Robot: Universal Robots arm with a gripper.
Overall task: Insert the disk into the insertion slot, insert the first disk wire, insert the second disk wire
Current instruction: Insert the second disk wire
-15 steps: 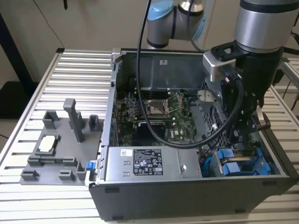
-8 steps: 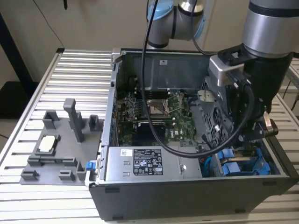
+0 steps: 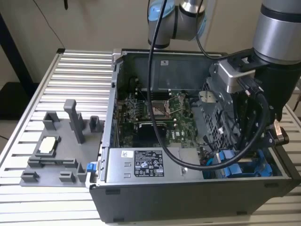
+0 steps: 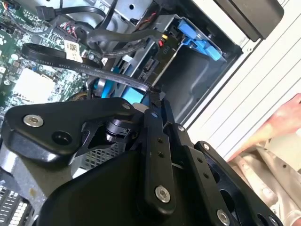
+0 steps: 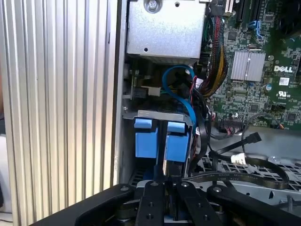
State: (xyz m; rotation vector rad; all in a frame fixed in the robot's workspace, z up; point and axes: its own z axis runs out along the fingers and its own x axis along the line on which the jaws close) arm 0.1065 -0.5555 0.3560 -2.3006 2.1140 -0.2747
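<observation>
Disk (image 5: pixel 146 141): blue carrier seated in the insertion slot (image 5: pixel 155 114).
Gripper (image 5: pixel 168 182): narrow, pinching flat black cable (image 5: pixel 244 175) end, just beside insertion slot.

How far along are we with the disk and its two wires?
Looks done: two blue carriers sit in the drive cage, so disk insertion seems finished. In hand: the hand looks shut on the end of a black flat wire, right at the carriers. Left: I can't see that wire seated, nor tell whether it's the first or second.
</observation>
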